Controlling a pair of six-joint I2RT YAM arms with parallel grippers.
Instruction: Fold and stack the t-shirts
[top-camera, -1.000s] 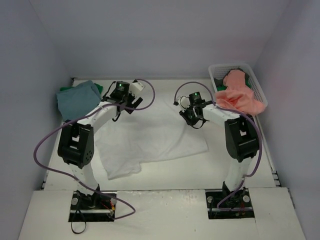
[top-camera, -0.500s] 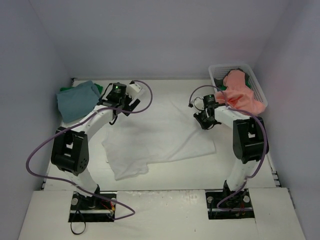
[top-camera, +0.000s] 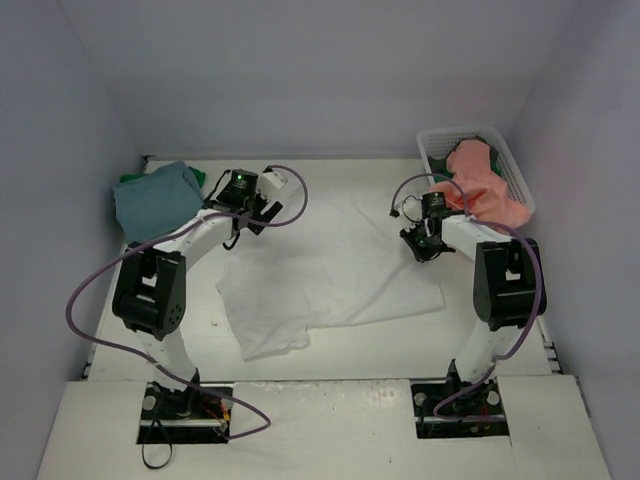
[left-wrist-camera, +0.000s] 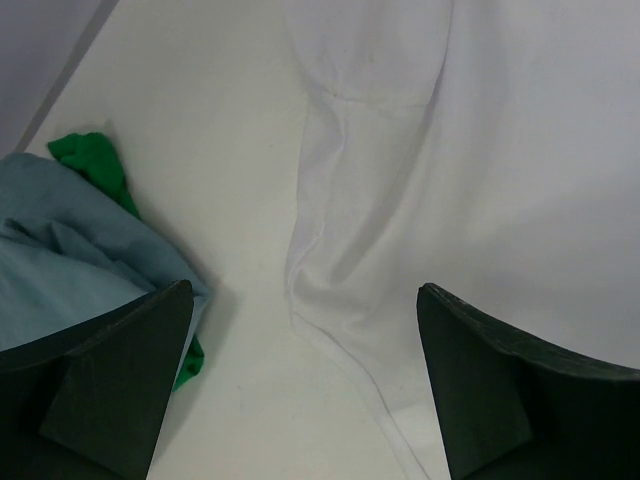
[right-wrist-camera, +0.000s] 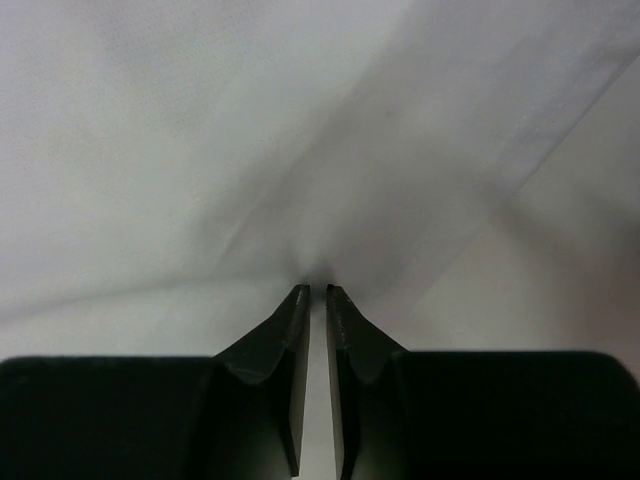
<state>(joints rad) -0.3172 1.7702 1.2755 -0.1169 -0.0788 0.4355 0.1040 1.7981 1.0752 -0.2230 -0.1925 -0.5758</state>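
— While the right gripper has hold of it, how does the white t-shirt lie?
— It is spread mostly flat across the middle of the table, its near edge uneven and one corner trailing toward the near left. The cloth is thin, matte and soft, with long rounded folds along its left side. The right gripper's jaws are pinched almost together on the shirt's right edge. In the wrist view, creases fan out from the tips.
— Left gripper?
— Jaws spread wide with nothing between them, poised over the shirt's far left edge, where a stitched seam shows.
— Other t-shirts?
— A light blue t-shirt is folded into a rough square at the far left corner. It lies on a bright green t-shirt, of which only the edges show. A salmon pink t-shirt, crumpled, spills over the near rim of a white mesh basket at the far right.
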